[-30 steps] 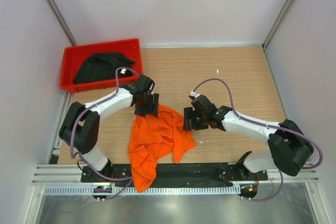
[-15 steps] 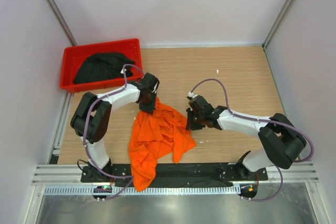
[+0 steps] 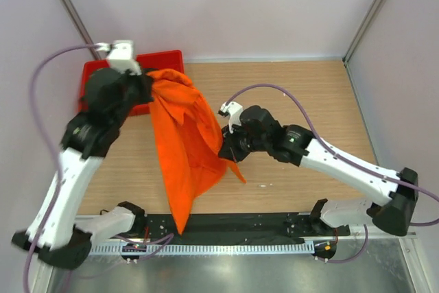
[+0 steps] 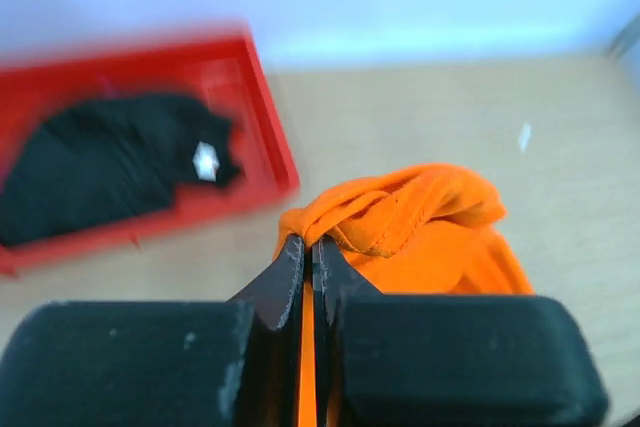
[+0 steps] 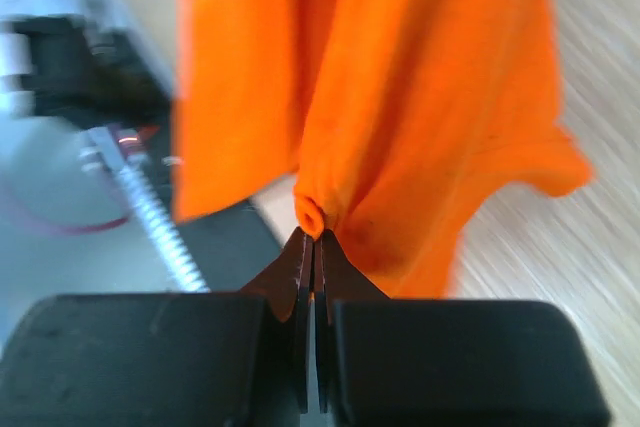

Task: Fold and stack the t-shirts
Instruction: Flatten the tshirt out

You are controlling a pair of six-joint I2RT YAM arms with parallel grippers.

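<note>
The orange t-shirt [image 3: 184,143] hangs in the air between both arms, its lower tip reaching the black rail at the near edge. High at the back left, my left gripper [image 3: 152,86] is shut on a bunched edge of the orange cloth [image 4: 400,217]. My right gripper [image 3: 225,150] is shut on a fold at the shirt's right side [image 5: 400,127]. The black t-shirt [image 4: 100,162], with a small white tag [image 4: 205,159], lies in the red bin [image 4: 270,132]; the left arm hides most of it in the top view.
The red bin [image 3: 170,60] sits at the table's back left corner against the wall. A black rail [image 3: 260,224] and a metal strip run along the near edge. A small white speck [image 3: 284,92] lies on the wooden table.
Both grippers closed on the orange t-shirt and lifted it off the table. The left arm swung up and back toward the red bin; the right gripper rose and moved slightly left.
</note>
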